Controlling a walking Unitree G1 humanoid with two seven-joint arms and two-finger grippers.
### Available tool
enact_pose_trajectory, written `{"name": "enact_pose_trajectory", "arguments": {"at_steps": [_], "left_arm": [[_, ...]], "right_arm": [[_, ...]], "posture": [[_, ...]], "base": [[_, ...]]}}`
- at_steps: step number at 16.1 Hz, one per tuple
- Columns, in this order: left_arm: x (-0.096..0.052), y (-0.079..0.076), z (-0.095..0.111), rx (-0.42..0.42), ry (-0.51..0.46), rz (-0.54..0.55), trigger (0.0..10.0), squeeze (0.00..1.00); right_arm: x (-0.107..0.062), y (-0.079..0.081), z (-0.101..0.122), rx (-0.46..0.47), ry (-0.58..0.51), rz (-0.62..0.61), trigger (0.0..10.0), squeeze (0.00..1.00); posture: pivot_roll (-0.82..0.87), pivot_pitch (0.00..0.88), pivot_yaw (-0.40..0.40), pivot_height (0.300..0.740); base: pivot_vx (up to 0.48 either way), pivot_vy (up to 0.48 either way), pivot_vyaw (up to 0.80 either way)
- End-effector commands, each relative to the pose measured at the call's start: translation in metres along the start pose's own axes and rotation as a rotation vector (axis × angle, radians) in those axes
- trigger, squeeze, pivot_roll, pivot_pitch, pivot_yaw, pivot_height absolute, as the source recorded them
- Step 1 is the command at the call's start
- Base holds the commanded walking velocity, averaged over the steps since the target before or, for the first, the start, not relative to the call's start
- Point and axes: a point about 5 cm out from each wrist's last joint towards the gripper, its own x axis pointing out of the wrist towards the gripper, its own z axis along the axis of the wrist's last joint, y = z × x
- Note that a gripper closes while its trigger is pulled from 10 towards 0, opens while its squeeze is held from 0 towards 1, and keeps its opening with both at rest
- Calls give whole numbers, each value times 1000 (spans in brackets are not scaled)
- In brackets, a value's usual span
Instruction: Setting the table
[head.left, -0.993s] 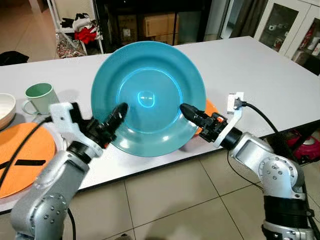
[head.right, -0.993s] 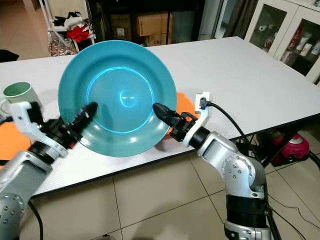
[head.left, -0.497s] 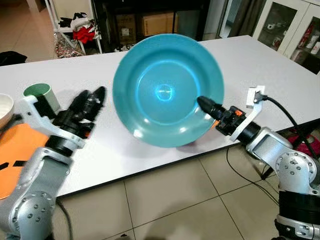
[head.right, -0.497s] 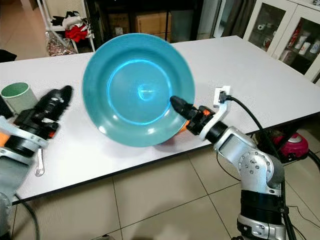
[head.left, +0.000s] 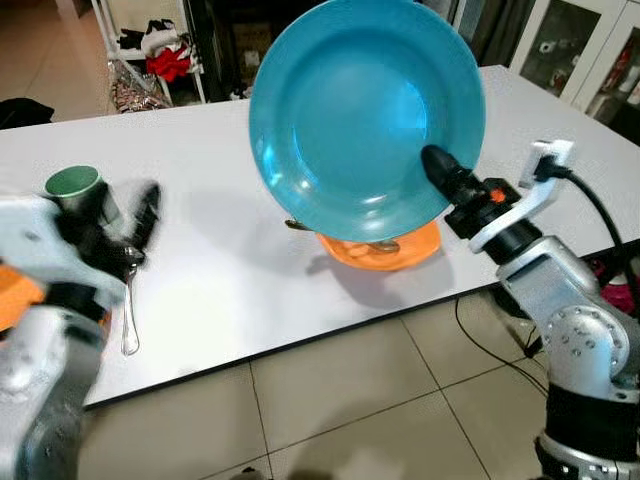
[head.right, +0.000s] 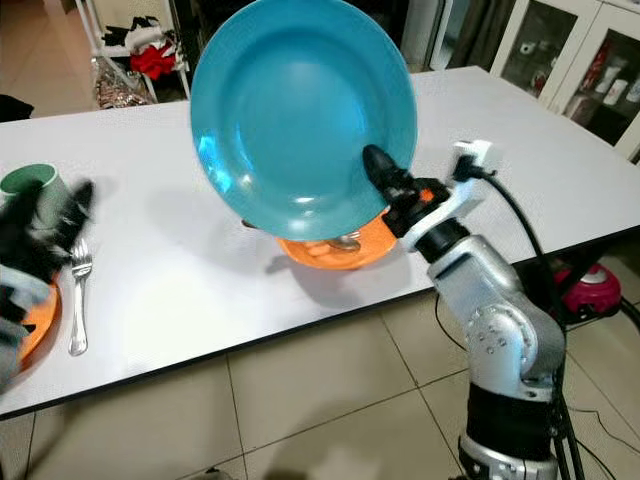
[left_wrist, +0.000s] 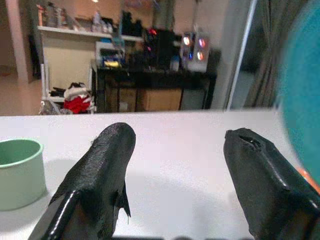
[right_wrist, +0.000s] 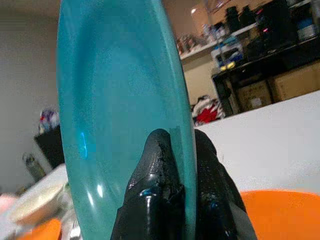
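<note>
Teal plate (head.left: 365, 110) is up in the air, tilted nearly on edge, with the right gripper (head.left: 440, 168) pinched tight on its lower rim — an orange bowl (head.left: 385, 250) sits on the white table (head.left: 230, 270) right below. Left gripper (left_wrist: 175, 175) hangs spread wide with nothing in it, just beside the green mug (head.left: 78, 188) and a fork (head.left: 129, 315).

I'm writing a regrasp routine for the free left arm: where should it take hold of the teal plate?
Probably the teal plate rim on the side opposite the right gripper, coming from the robot's left: it is tilted nearly upright, that thin edge is exposed, and the left gripper is open.
</note>
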Motion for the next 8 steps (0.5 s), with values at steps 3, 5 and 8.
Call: {"name": "enact_pose_trajectory", "arguments": {"at_steps": [3, 5, 8], "left_arm": [[-8, -7, 5, 111, 6, 11, 10000, 0], [-15, 1, 11, 141, -10, 58, 10000, 0], [-24, 23, 22, 133, -41, 147, 10000, 0]], "right_arm": [[-1, 17, -22, 83, 170, 66, 10000, 0], [-4, 23, -33, 225, 220, 94, 10000, 0], [-16, 24, -52, 293, 374, 134, 10000, 0]], "posture": [[-61, 0, 39, 740], [-55, 0, 37, 740], [-49, 0, 30, 740]], "base": [[0, 0, 0], [0, 0, 0], [0, 0, 0]]}}
